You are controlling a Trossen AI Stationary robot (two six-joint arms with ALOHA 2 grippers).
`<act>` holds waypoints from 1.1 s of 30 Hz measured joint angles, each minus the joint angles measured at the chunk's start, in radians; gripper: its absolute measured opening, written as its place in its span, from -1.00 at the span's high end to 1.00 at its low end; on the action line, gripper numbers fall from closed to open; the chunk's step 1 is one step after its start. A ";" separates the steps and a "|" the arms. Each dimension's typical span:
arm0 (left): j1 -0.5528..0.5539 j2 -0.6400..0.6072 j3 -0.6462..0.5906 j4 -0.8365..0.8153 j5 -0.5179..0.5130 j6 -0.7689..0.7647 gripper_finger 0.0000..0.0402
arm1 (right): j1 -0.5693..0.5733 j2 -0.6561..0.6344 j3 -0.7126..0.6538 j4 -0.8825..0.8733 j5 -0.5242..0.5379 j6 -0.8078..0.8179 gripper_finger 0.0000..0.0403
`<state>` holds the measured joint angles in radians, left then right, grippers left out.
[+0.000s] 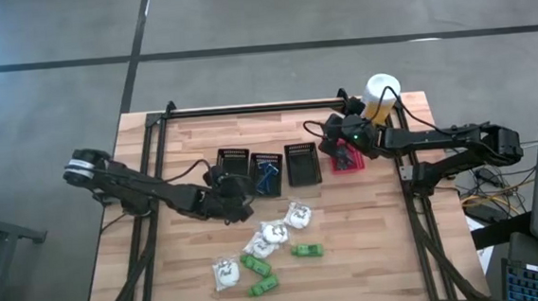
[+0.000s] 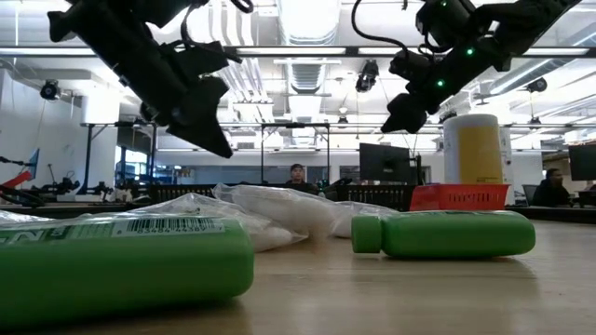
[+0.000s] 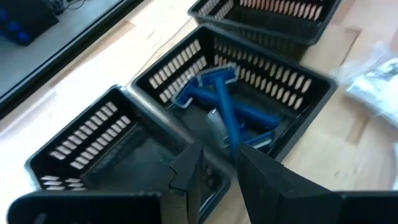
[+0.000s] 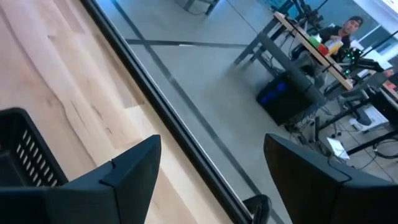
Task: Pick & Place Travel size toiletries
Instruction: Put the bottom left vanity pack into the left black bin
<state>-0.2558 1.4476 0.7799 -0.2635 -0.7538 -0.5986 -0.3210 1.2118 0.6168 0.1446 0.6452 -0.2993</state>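
High view: white clear-wrapped lumps and bright green bottles lie loose on the pale wooden table, in front of a row of black mesh baskets. The right gripper hovers over the small red mesh basket; best lift straight clear before reaching again.
Low view: both arms hang raised above the toiletries.
Left wrist view: the left gripper, fingers narrowly parted and empty, sits above a basket holding blue razors.
Right wrist view: fingers spread wide, gripping nothing
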 joint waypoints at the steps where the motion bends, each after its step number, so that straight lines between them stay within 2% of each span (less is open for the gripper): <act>1: 0.000 -0.004 0.000 -0.020 -0.004 -0.005 0.51 | 0.000 0.000 0.000 0.004 0.000 -0.001 -0.42; 8: 0.005 -0.074 0.000 -0.146 -0.009 0.002 0.51 | 0.000 0.000 0.000 0.004 -0.001 -0.011 -0.51; 11: 0.005 -0.091 0.000 -0.148 -0.009 0.003 0.51 | 0.000 0.000 0.000 0.004 -0.001 -0.002 -0.56; 18: 0.005 -0.097 0.000 -0.147 -0.008 0.003 0.51 | 0.000 0.000 0.000 -0.015 -0.028 0.201 -0.65; 21: 0.005 -0.097 0.000 -0.147 -0.008 0.003 0.51 | 0.000 0.000 0.000 -0.039 -0.179 0.288 -0.68; 28: 0.005 -0.097 0.000 -0.146 -0.007 0.003 0.51 | 0.003 0.000 0.000 -0.052 -0.631 0.474 -0.78; 30: 0.005 -0.097 0.000 -0.146 -0.007 0.003 0.51 | 0.008 -0.001 -0.004 -0.052 -0.706 0.533 -0.79; 33: 0.005 -0.097 0.000 -0.146 -0.007 0.003 0.51 | 0.027 -0.001 -0.019 -0.053 -0.750 0.633 -0.79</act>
<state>-0.2508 1.3510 0.7799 -0.4099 -0.7609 -0.5953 -0.2944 1.2110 0.5973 0.0921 -0.1052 0.3339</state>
